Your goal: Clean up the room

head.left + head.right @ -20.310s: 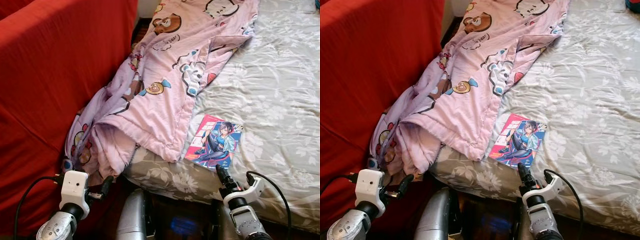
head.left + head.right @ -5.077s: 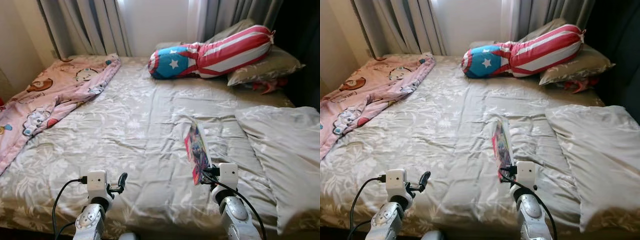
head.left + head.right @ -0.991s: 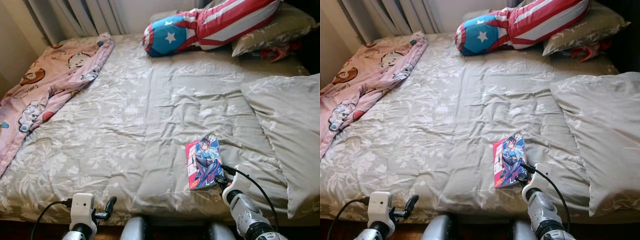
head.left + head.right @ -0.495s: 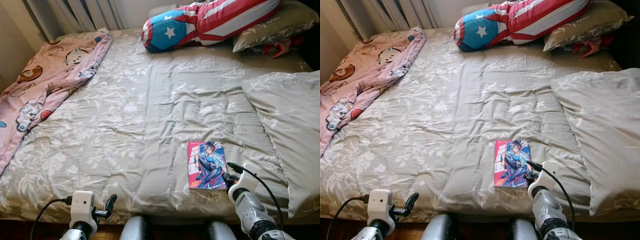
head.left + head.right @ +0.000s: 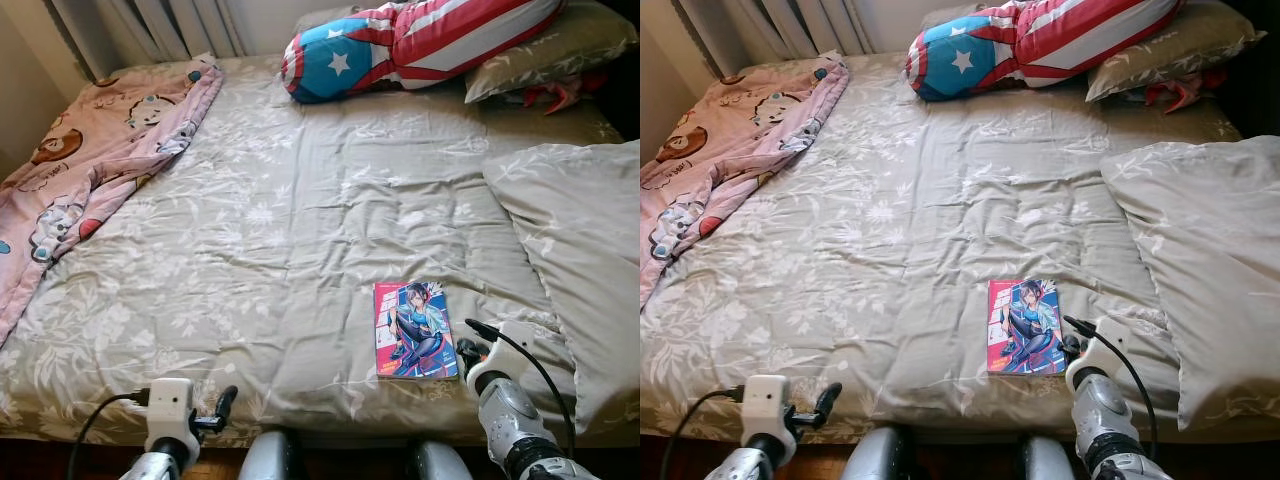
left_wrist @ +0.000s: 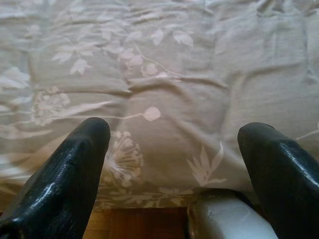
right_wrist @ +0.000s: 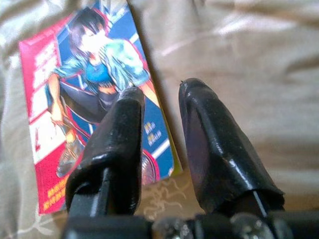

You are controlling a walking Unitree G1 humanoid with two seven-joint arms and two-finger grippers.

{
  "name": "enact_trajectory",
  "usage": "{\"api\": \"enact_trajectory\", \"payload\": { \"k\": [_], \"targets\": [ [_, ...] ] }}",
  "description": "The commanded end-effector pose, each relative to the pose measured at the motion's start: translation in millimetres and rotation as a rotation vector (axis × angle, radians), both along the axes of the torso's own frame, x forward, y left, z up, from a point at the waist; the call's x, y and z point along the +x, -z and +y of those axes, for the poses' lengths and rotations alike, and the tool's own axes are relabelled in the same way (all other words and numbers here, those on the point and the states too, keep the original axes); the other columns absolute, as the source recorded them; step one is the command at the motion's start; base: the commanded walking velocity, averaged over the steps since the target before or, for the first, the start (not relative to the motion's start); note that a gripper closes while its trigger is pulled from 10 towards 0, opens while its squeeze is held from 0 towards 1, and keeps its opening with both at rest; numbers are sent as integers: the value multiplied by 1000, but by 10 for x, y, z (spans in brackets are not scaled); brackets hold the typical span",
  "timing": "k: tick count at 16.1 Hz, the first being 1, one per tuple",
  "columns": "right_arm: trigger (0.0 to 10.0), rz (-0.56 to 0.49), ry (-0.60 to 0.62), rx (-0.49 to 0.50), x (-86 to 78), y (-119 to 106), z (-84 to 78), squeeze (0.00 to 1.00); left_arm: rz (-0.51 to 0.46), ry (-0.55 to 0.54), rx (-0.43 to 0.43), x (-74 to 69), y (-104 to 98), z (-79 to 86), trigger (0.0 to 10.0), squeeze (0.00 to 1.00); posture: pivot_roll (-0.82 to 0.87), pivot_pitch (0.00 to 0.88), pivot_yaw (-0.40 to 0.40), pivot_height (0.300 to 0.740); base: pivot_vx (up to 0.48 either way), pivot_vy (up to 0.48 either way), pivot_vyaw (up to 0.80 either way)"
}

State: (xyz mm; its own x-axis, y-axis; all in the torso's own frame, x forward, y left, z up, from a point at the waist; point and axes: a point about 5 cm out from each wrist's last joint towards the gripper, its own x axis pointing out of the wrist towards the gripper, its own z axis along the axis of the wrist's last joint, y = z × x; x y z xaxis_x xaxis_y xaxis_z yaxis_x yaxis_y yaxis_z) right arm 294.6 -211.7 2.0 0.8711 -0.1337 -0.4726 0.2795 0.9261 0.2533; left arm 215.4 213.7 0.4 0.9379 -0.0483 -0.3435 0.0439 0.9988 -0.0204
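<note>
Book (image 5: pixel 413 328) lies flat, cover up, on the grey floral bed (image 5: pixel 300 230), lower right of centre in the left eye view. Right gripper (image 7: pixel 158 99) sits just beside the book's lower right corner, its fingers (image 7: pixel 212 149) a small gap apart and holding nothing; one finger overlaps the cover's edge in the wrist view. Left gripper (image 6: pixel 174 134) hangs at the lower left by the bed's near edge, spread wide and empty. Pink blanket (image 5: pixel 90 160) lies at upper left, a star-striped pillow (image 5: pixel 420 40) at top.
</note>
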Motion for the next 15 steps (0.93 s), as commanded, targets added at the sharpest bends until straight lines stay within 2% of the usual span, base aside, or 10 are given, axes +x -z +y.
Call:
{"api": "enact_trajectory", "payload": {
  "k": [1, 3, 5, 6, 7, 8, 10, 11, 13, 15],
  "targets": [
    [10000, -5, -49, -25, -28, 33, 83, 0, 27, -11, 12, -26, 60, 28, 10000, 0, 63, 143, 91, 643, 0, 0, 0],
    [10000, -21, -106, -65, -77, 66, 140, 0, 39, -19, 5, 50, 98, -6, 10000, 0, 42, 115, 81, 643, 0, 0, 0],
    [10000, 13, -143, -88, -290, 232, 158, 0, 57, -32, -10, 177, 145, -77, 10000, 0, 17, 67, 69, 648, 0, 0, 0],
    [10000, 22, -137, -82, -328, 261, 153, 0, 61, -33, -11, 197, 153, -89, 10000, 0, 15, 61, 67, 653, 0, 0, 0],
    [10000, 95, -154, -125, -466, 383, 166, 0, 77, -36, -12, 228, 184, -106, 10000, 0, 3, 32, 62, 663, 0, 0, 0],
    [10000, 122, -175, -148, -524, 433, 186, 0, 88, -37, -10, 240, 204, -108, 10000, 0, 1, 27, 61, 668, 0, 0, 0],
    [10000, 206, -201, -142, -685, 568, 237, 0, 135, -46, -6, 263, 276, -102, 10000, 0, 1, 0, 53, 683, 0, 0, 0],
    [10000, 279, -222, -164, -814, 666, 271, 0, 203, -67, 7, 216, 368, -65, 10000, 0, -9, 0, 51, 698, 0, 0, 0],
    [10000, 314, -252, -179, -880, 714, 312, 0, 260, -83, 23, 134, 451, -37, 10000, 0, -21, 0, 53, 718, 0, 0, 0],
    [10000, 354, -232, -164, -938, 754, 291, 0, 319, -93, 22, 39, 539, -42, 10000, 0, -25, 0, 50, 738, 0, 0, 0]
  ]
}}
